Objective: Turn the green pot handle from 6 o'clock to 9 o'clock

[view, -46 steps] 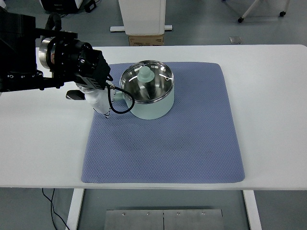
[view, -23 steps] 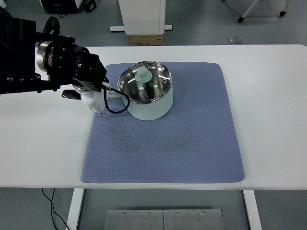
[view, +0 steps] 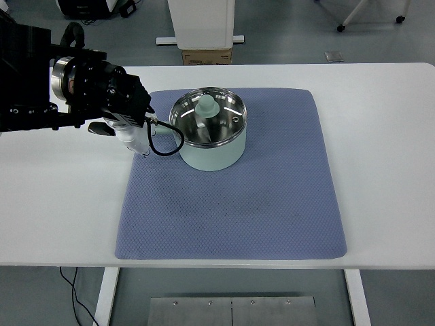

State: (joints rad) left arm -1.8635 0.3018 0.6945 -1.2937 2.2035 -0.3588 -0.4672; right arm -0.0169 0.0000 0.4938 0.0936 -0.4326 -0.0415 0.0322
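A pale green pot with a glass lid and a green knob stands on the blue mat, toward its upper left. My left hand comes in from the left edge and sits against the pot's left side. Its white fingers are curled where the handle leaves the pot, pointing left at about 9 o'clock. The hand hides most of the handle. A black cable loop hangs between the hand and the pot. The right arm does not show.
The mat lies on a white table. The bulky black forearm covers the table's upper left corner. Beyond the far edge stand a white cabinet and a cardboard box on the floor.
My left hand has shifted a little left and toward the table's far edge along the pot's left side, and the pot has turned slightly with it.
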